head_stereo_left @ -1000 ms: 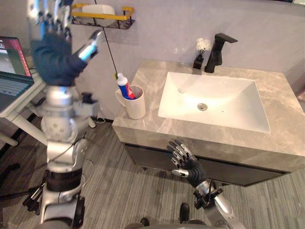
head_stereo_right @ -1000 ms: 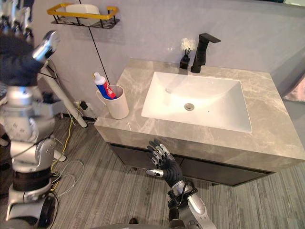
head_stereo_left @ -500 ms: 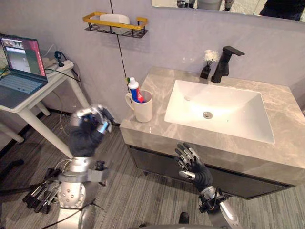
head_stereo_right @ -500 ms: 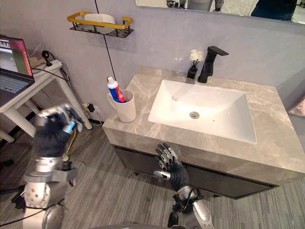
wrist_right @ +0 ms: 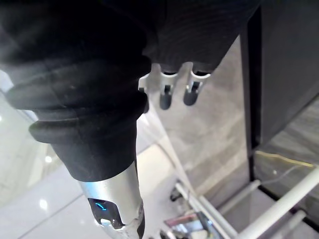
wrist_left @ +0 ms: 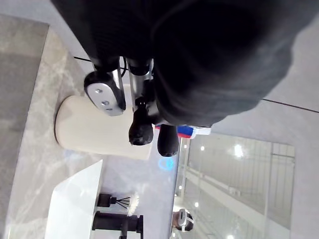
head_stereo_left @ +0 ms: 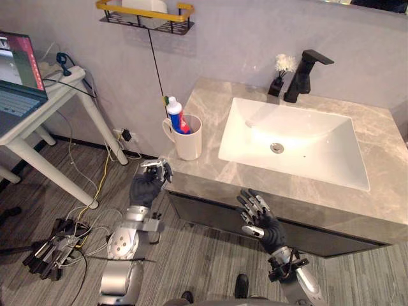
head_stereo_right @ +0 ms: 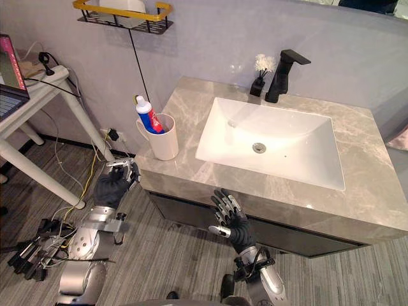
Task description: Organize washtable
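A white cup [head_stereo_left: 185,139] stands on the left end of the grey marble washtable [head_stereo_left: 210,175], holding a red, white and blue toothpaste tube [head_stereo_left: 175,116]. My left hand [head_stereo_left: 150,185] hangs low beside the counter's front left corner, just below the cup, with its fingers curled into a fist and nothing in them. The left wrist view looks past those curled fingers [wrist_left: 142,132] at the cup [wrist_left: 94,134]. In front of the dark cabinet, below the basin, my right hand [head_stereo_left: 259,220] is open with spread fingers [wrist_right: 167,97].
A white basin [head_stereo_left: 293,140] is sunk in the counter, with a black faucet [head_stereo_left: 306,73] and a small diffuser [head_stereo_left: 279,71] behind it. A yellow-rimmed wall shelf [head_stereo_left: 143,11] hangs above the cup. A white side table [head_stereo_left: 38,108] with a laptop stands left.
My left arm has dropped from up by the wall shelf to beside the counter's corner, and its fingers have curled shut. The right hand has stayed put; the camera has shifted.
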`<state>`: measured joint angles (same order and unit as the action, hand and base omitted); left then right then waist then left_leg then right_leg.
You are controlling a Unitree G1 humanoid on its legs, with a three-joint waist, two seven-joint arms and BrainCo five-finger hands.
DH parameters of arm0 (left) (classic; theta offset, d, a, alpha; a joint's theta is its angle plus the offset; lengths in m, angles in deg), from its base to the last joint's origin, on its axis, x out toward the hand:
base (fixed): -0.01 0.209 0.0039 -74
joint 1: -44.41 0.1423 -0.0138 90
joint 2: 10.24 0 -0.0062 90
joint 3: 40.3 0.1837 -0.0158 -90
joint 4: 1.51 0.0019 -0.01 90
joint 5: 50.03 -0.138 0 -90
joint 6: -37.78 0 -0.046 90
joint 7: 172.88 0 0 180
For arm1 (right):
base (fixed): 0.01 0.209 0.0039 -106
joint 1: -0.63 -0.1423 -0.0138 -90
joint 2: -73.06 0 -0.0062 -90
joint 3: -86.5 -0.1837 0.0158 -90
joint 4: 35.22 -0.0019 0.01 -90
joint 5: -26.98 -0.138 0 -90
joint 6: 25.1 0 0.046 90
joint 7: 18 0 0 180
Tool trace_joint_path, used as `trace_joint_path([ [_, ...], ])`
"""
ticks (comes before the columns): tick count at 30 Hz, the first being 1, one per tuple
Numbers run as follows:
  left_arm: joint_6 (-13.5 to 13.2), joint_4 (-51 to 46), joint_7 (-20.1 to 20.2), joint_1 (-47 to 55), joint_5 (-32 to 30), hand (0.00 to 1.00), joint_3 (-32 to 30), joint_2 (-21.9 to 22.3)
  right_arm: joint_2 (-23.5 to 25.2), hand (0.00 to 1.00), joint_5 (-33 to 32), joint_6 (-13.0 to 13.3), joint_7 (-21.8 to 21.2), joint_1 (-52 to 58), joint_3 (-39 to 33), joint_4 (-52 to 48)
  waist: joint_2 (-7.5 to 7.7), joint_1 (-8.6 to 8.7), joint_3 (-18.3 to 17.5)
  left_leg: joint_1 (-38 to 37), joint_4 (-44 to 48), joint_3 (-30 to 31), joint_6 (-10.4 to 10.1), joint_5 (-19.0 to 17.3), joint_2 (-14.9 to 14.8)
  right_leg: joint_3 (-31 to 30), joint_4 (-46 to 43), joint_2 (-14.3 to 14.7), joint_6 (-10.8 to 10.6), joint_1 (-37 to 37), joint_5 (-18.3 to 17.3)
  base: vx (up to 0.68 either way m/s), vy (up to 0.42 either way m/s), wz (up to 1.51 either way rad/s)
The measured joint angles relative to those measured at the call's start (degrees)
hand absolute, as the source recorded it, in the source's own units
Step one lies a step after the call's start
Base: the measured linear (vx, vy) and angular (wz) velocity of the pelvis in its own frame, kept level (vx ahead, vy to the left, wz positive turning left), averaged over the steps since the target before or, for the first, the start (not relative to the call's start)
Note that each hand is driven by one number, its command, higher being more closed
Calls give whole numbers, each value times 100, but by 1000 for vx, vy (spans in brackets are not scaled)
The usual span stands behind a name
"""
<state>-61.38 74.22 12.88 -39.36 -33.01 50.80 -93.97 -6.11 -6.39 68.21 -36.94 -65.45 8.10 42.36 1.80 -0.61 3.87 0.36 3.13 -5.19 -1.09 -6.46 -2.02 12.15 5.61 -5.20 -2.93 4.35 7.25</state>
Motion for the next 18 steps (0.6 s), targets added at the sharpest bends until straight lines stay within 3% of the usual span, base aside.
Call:
trace_joint_path([
  [8,79,755,-129,-1038,-431,100,2,-310,-71,0,0,0,13,-121,-1,-63,48,93,350,208,206,-169,26,-125,-4,-185,-1,8,-12,211,80,1,4,-11],
  [18,149,1227,-235,-1651,-627,100,55,-521,-102,0,-1,10,14,-89,13,-282,53,136,511,415,415,-335,76,-248,-1,-338,-1,12,-28,408,172,-12,4,-8],
])
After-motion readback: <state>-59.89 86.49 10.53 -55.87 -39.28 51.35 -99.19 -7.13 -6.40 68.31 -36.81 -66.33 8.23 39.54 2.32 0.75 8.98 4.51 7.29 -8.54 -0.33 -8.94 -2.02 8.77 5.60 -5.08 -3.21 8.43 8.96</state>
